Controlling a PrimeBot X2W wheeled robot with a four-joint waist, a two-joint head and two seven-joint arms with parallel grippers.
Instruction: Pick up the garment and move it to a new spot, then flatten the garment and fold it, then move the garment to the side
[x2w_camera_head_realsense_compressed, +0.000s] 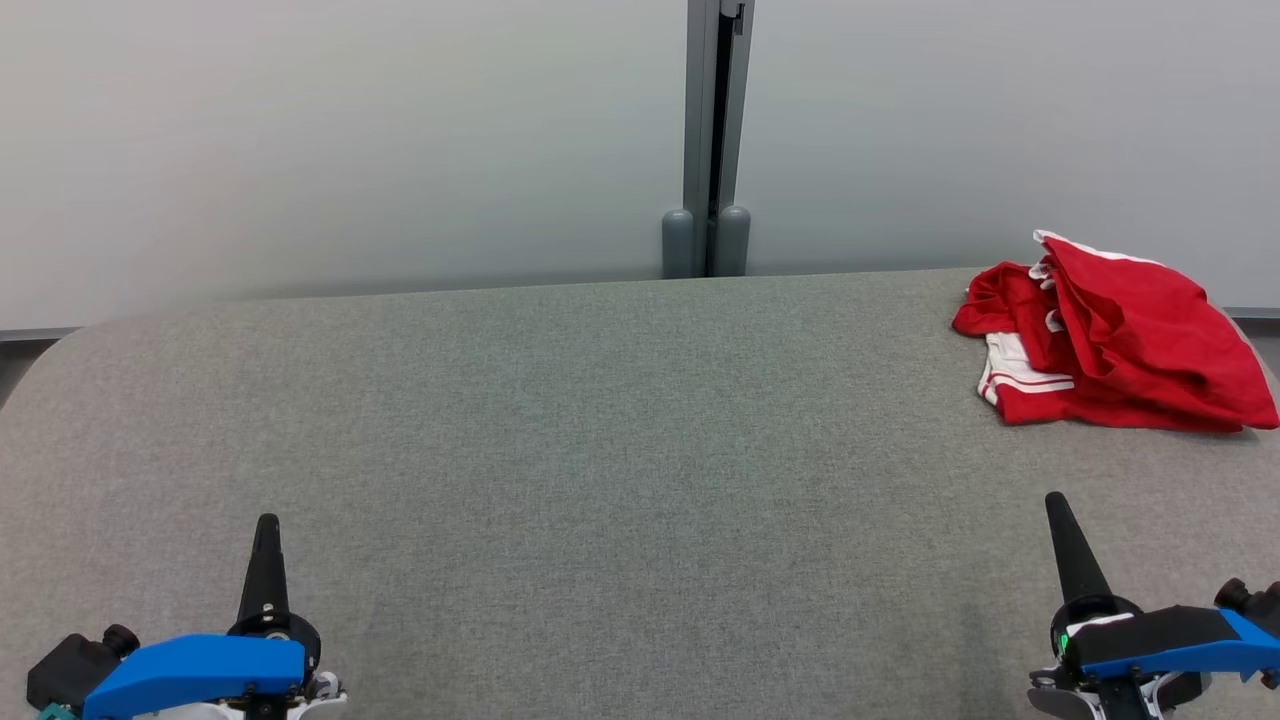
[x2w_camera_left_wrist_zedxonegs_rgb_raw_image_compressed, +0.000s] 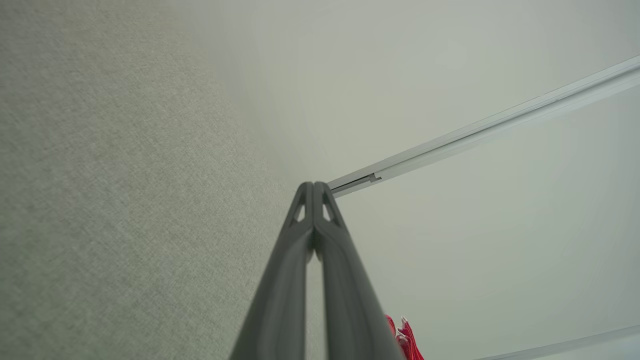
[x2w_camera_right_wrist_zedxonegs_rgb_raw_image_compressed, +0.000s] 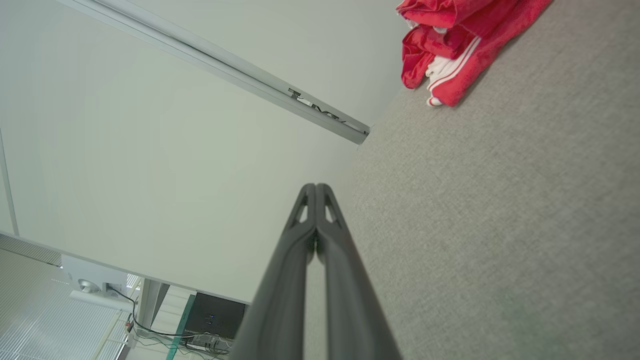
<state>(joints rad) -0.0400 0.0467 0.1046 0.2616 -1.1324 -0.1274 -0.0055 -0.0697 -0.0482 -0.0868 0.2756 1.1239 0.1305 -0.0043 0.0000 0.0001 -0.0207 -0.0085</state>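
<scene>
- Well, I count two pincers: my left pincer (x2w_camera_head_realsense_compressed: 266, 535) at the lower left of the head view and my right pincer (x2w_camera_head_realsense_compressed: 1060, 515) at the lower right.
- Both have their fingers pressed together, tip against tip, with nothing clamped between them. Each wrist view shows the pair meeting at the tips, with only a thin slit lower down.
- Both arms sit low over the near edge of the table (x2w_camera_head_realsense_compressed: 600, 420), well apart from each other, with the fingers pointing away from me across its top.
- The left fingers run almost straight up the head view, and the right ones lean a little towards the left.
- Neither pincer touches the surface.
- One table: grey, cloth-covered, with rounded far corners.
- One garment (x2w_camera_head_realsense_compressed: 1120, 340): red with white stripes, in a crumpled heap at the table's far right corner.
- It lies ahead of my right pincer, apart from it, and well apart from my left.
- In the right wrist view the heap sits at the top right. In the left wrist view a scrap of red peeks out beside my finger at the bottom edge.
- One grey post (x2w_camera_head_realsense_compressed: 712, 130) rises behind the table.
- Two pale wall (x2w_camera_head_realsense_compressed: 300, 130) panels flank the post, one on each side.
</scene>
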